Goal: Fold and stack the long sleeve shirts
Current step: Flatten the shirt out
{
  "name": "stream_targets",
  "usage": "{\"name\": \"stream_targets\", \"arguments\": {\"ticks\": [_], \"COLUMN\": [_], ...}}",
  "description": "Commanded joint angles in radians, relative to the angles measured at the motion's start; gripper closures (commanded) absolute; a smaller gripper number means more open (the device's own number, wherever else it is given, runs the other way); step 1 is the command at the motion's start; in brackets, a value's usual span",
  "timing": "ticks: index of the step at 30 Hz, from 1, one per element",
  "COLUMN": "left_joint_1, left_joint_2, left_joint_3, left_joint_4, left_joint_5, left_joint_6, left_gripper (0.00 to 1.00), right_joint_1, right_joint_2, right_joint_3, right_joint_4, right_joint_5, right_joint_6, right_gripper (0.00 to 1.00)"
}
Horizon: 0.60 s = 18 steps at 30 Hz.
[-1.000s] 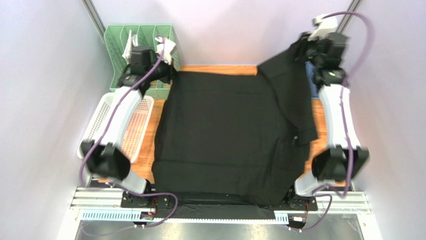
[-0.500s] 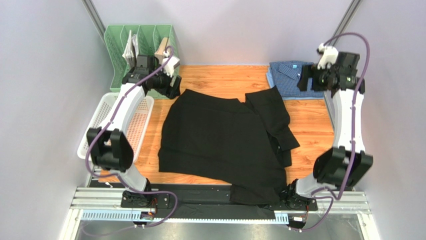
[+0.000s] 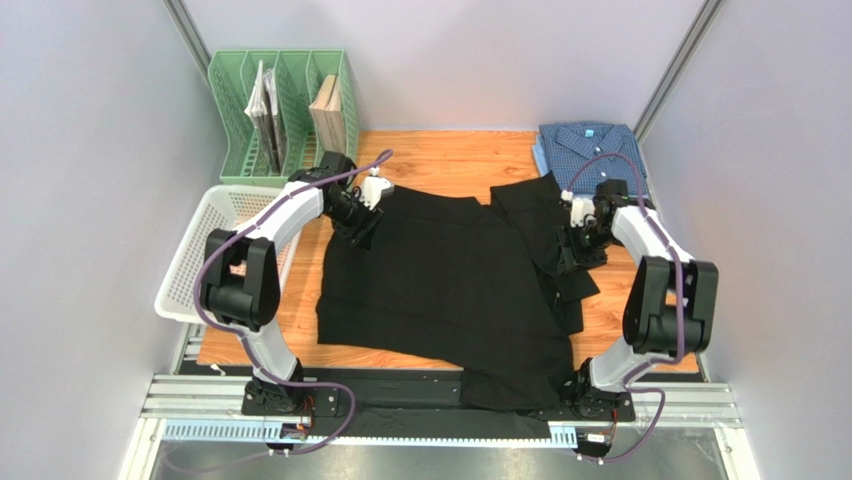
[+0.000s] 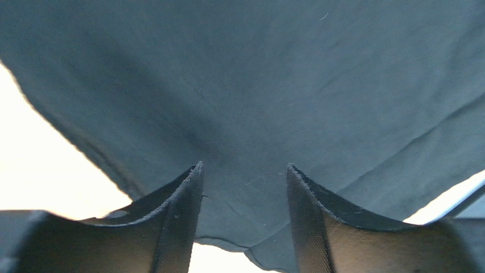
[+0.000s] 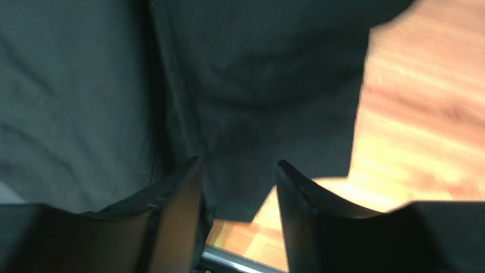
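The black shirt (image 3: 440, 285) lies spread across the middle of the table (image 3: 440, 158). Its lower edge is draped over the table's near edge at the bottom of the overhead view, and its right side is doubled inward in a rumpled flap. The blue shirt (image 3: 590, 150) is folded and set at the upper right of that view, just beside the black one's upper right corner.

The step in hand is judged to be the folding of the black shirt, with stacking already begun. The left fingers (image 4: 177, 219) are parted over the shirt's upper left corner. The right fingers (image 5: 171, 219) are parted over the flap's edge at the right. Flat cloth is seen in each gap and nothing is pinched.

For the next move, both pairs would need to be lowered and closed on a cloth edge, so that the fold can be carried across evenly. The rumpled flap may need to be smoothed first.
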<state>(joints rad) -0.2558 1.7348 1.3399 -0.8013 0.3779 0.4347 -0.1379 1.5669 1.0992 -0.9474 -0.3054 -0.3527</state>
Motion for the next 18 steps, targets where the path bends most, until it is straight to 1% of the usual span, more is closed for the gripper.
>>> {"name": "stream_targets", "arguments": {"ticks": [1,6,7,8,9,11,12,14,15,17,18], "left_joint_1": [-0.002,0.001,0.004,0.004,0.007,0.009,0.009,0.009,0.009,0.006,0.007], "left_joint_2": [0.048,0.060,0.065,0.066,0.066,0.069,0.068,0.068,0.065,0.063,0.063], "left_joint_3": [0.024,0.001,-0.002,-0.002,-0.002,-0.005,-0.007,-0.008,-0.011,-0.024,-0.030], "left_joint_4": [-0.039,-0.044,-0.047,-0.050,-0.056,-0.061,-0.068,-0.082,-0.096,-0.113,-0.114], "left_joint_5": [-0.063,-0.111,-0.125,-0.134,-0.142,-0.166,-0.171,-0.171,-0.165,-0.162,-0.168], "left_joint_6": [0.022,0.039,0.039,0.039,0.039,0.041,0.041,0.041,0.042,0.045,0.045], "left_gripper": [0.43,0.44,0.45,0.45,0.46,0.48,0.49,0.50,0.50,0.52,0.53], "right_joint_1": [0.044,0.070,0.075,0.075,0.072,0.070,0.070,0.070,0.070,0.072,0.073], "right_joint_2": [0.126,0.284,0.338,0.370,0.393,0.435,0.447,0.472,0.469,0.431,0.412], "right_joint_3": [0.016,0.063,0.077,0.097,0.141,0.201,0.259,0.322,0.380,0.415,0.430], "right_joint_4": [0.182,0.272,0.282,0.288,0.288,0.283,0.276,0.243,0.195,0.148,0.095], "right_joint_5": [0.124,0.251,0.303,0.351,0.374,0.429,0.449,0.457,0.439,0.362,0.320], "right_joint_6": [0.040,0.044,0.043,0.043,0.038,0.034,0.015,0.004,0.000,-0.003,-0.005], "right_gripper": [0.53,0.63,0.67,0.69,0.73,0.74,0.74,0.74,0.74,0.73,0.71]}}
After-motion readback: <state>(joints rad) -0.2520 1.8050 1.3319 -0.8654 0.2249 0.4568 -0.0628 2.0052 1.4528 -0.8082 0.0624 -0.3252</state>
